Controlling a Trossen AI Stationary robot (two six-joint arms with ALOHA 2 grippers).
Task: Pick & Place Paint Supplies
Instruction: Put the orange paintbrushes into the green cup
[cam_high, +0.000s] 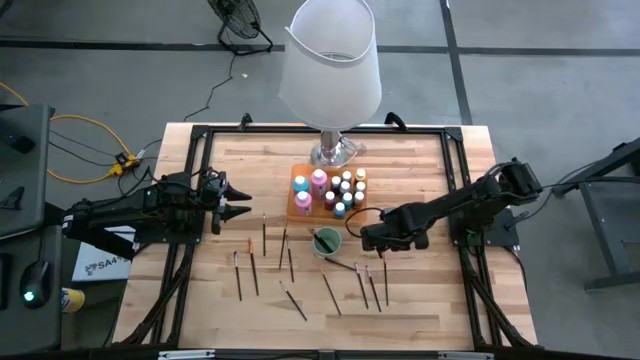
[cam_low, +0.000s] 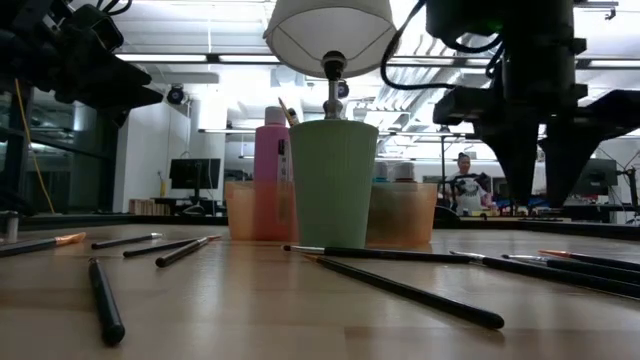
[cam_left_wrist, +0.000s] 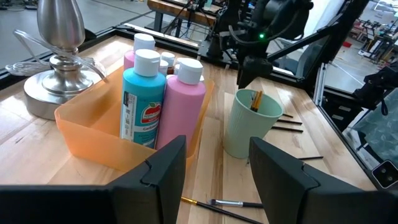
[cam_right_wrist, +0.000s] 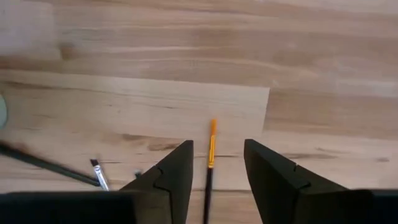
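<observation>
Several thin dark-handled brushes (cam_high: 290, 265) lie flat on the wooden table, spread across its near half. A pale green cup (cam_high: 325, 243) stands upright with two brushes inside (cam_left_wrist: 255, 99). Behind it, an orange tray (cam_left_wrist: 87, 140) holds a teal bottle (cam_left_wrist: 143, 102), pink bottles (cam_left_wrist: 183, 102) and small capped bottles (cam_high: 347, 188). My right gripper (cam_high: 372, 240) is open, pointing down just right of the cup. Its fingers stand on either side of an orange-ferruled brush (cam_right_wrist: 210, 155), above the table. My left gripper (cam_high: 245, 205) is open and hovers left of the tray.
A big white-shaded lamp (cam_high: 330, 60) stands on a chrome base (cam_left_wrist: 56, 81) at the table's far edge, behind the tray. A black frame rail (cam_high: 200, 150) runs around the tabletop. Bare wood lies between the left gripper and the tray. A person (cam_low: 465, 190) shows far behind.
</observation>
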